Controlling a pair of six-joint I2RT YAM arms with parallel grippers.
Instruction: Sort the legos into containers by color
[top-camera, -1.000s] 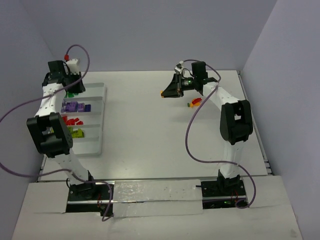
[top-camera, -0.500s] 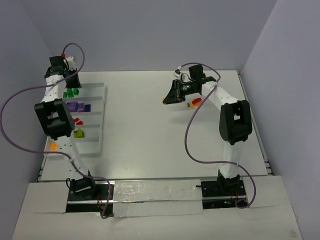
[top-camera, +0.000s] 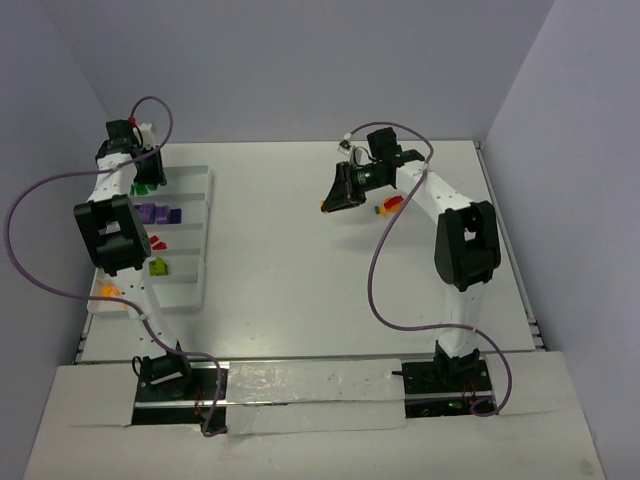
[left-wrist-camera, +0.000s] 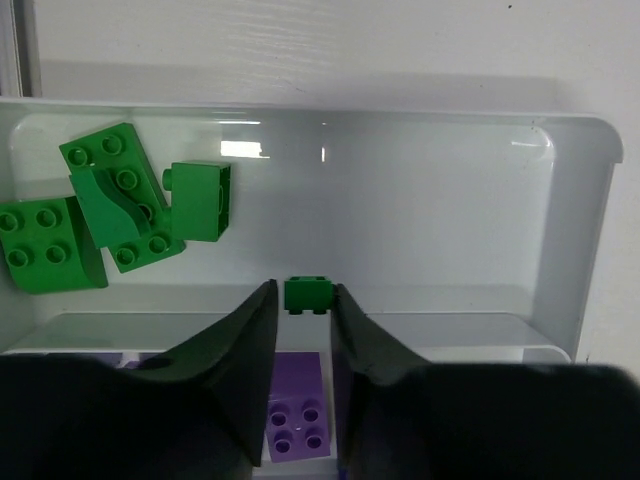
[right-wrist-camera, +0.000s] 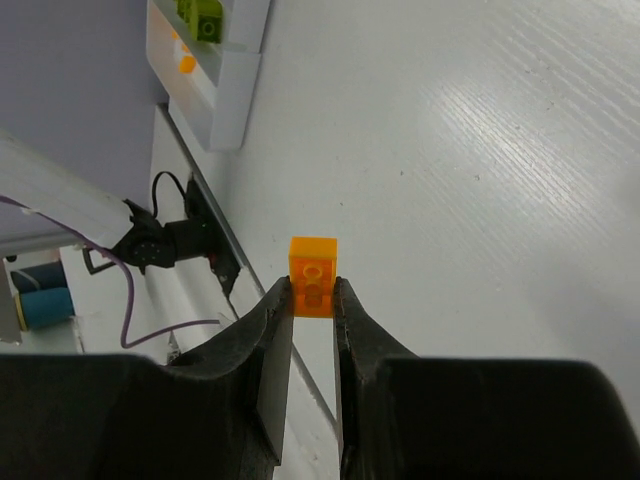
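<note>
The white translucent plastic tray (top-camera: 198, 200), split by ridges into long narrow compartments, lies at the left edge of the white counter (top-camera: 300, 260). Over its far end compartment the left fingers (left-wrist-camera: 258, 320) are held narrowly parted. A small dark green lego brick (left-wrist-camera: 308, 295) is seen right at their tips, by the ridge of that compartment. Whether it is gripped or merely lies there cannot be told.

In the same compartment a cluster of larger dark green bricks (left-wrist-camera: 110, 205) is gathered toward one end, apart from the small one. A purple brick (left-wrist-camera: 297, 425) is seen in the next compartment, partly hidden by the fingers. From above, purple bricks (top-camera: 155, 213), red bricks (top-camera: 155, 241), a lime green brick (top-camera: 158, 266) and an orange brick (top-camera: 105, 290) are found in successive compartments toward the tray's near end. Part of the tray is covered by the black and white left arm (top-camera: 110, 230), which crosses over it.

Well to the right of the tray, the right fingers (right-wrist-camera: 275, 310) are closed on a small orange lego brick (right-wrist-camera: 312, 275), held over bare counter. Farther from the tray, just past those fingers, a few loose bricks (top-camera: 390, 205) in red, orange and green lie on the counter. A purple cable (top-camera: 378, 270) is looped from each arm. The counter is enclosed by plain pale lilac-grey walls (top-camera: 300, 70) on three sides.
</note>
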